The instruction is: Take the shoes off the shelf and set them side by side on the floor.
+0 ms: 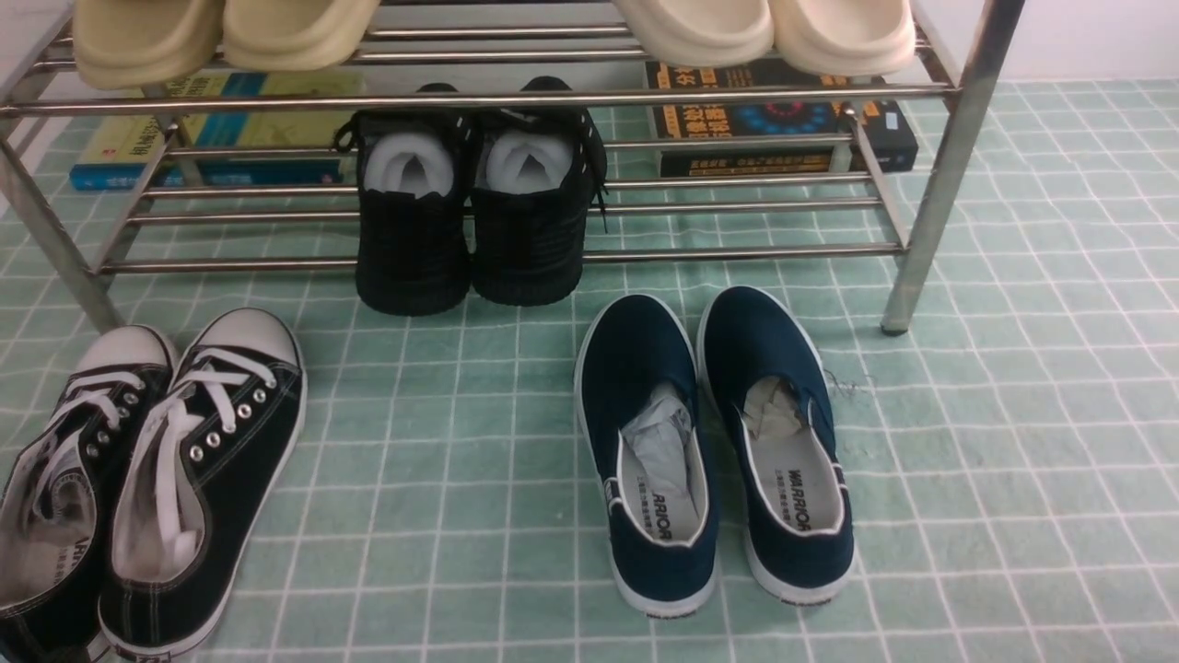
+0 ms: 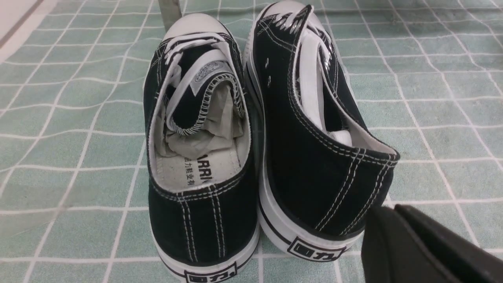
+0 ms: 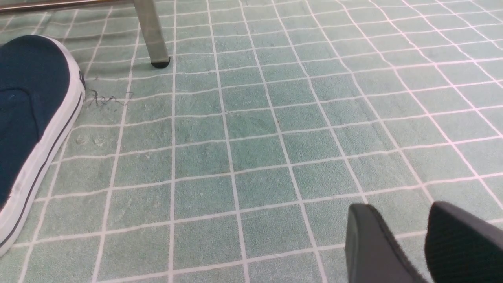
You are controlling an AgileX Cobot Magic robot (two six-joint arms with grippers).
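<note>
The black canvas sneakers (image 1: 138, 479) sit side by side on the floor (image 1: 967, 460), lower left. The left pincer (image 2: 397, 220) looks closed and empty; the right pincer (image 3: 408, 239) is parted, empty.

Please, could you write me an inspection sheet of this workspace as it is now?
Surface: floor, pale green with white grid; a loose thread lies on it.
Job's things: shoes on the floor, side by side, toes toward the shelf, off its bars.
Clutter: black knit pair on the lower tier; navy slip-ons on the floor; beige slippers on the top tier; books under the shelf.
Grippers: left end effector looks shut, empty, behind the shoes' heels; right end effector open, empty, over bare floor.
Cables: nothing seen.
Surroundings: white wall behind the shelf.
</note>
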